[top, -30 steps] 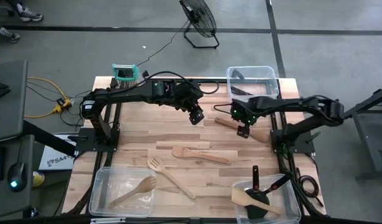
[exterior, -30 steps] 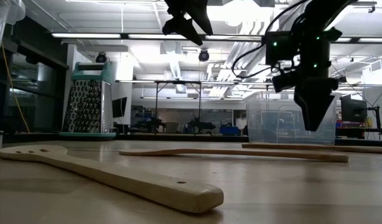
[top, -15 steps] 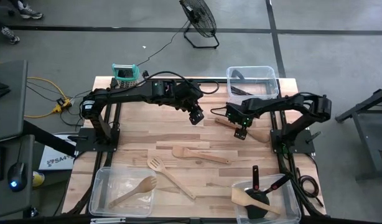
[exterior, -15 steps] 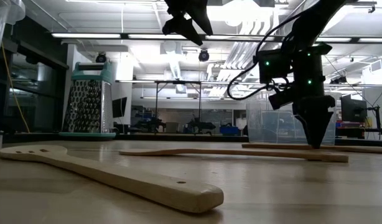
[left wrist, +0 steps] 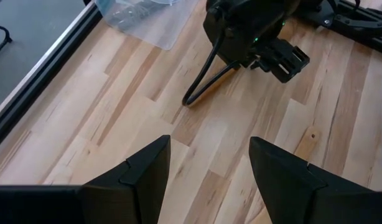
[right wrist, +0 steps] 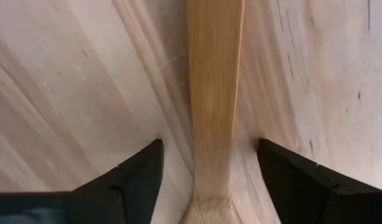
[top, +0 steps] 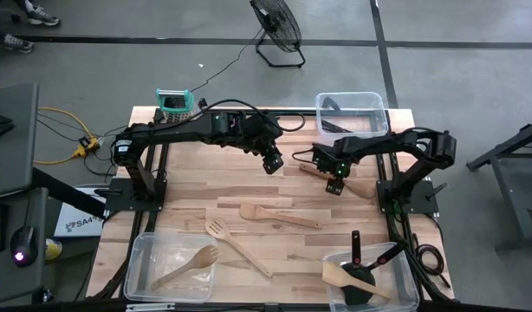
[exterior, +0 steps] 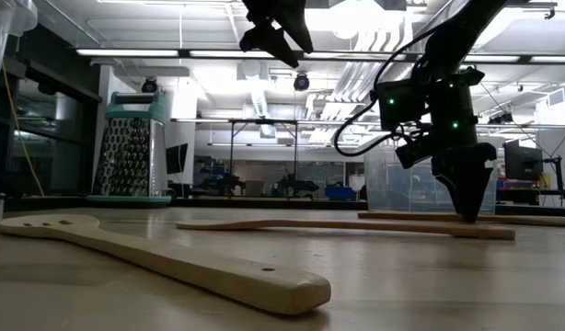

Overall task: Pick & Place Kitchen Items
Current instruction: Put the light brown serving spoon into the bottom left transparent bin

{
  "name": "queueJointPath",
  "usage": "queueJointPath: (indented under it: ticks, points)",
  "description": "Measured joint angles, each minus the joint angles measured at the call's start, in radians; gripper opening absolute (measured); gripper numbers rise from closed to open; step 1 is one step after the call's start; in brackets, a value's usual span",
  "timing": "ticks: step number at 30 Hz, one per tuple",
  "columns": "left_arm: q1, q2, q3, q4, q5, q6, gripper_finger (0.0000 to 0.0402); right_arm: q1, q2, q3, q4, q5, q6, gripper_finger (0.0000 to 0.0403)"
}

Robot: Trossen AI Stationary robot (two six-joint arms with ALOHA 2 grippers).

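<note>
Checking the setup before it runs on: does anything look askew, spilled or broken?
Nothing stands out. Loose wooden utensils lie flat on the table, nothing spilled or broken. The right claw is down, open, astride a wooden handle; the left claw hangs open above.

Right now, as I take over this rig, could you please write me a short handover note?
Right gripper: open, down at the table, fingers either side of a wooden utensil's handle, not yet shut.
Left gripper: open, empty, hovering high over mid-table.
Done: one wooden spoon in the near left bin; several utensils in the near right bin.
Left: the straddled utensil, a wooden spatula and slotted turner on the table.
</note>
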Motion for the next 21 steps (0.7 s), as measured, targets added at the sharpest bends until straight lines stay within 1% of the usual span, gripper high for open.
queueJointPath:
  ticks: [4, 7, 10, 17, 21]
  points:
    - [0.0, -0.017, 0.0, -0.015, -0.002, 0.0, 0.0214, 0.0, 0.0, -0.001, 0.001, -0.004, 0.008, 0.0203]
    - [0.0, -0.05, 0.0, -0.041, -0.031, 0.0, 0.0214, 0.001, 0.001, -0.001, 0.002, -0.007, 0.018, 0.0175]
    - [0.0, -0.084, -0.005, -0.046, -0.036, 0.0, 0.0214, 0.007, 0.002, -0.002, 0.002, -0.002, 0.02, 0.0148]
    - [0.0, -0.162, -0.111, -0.03, -0.061, -0.02, 0.0214, 0.032, 0.002, -0.002, 0.004, 0.006, 0.018, 0.0065]
    - [-0.006, -0.19, -0.178, -0.012, -0.063, -0.05, 0.0214, 0.047, 0.002, -0.003, 0.008, 0.015, 0.017, 0.0063]
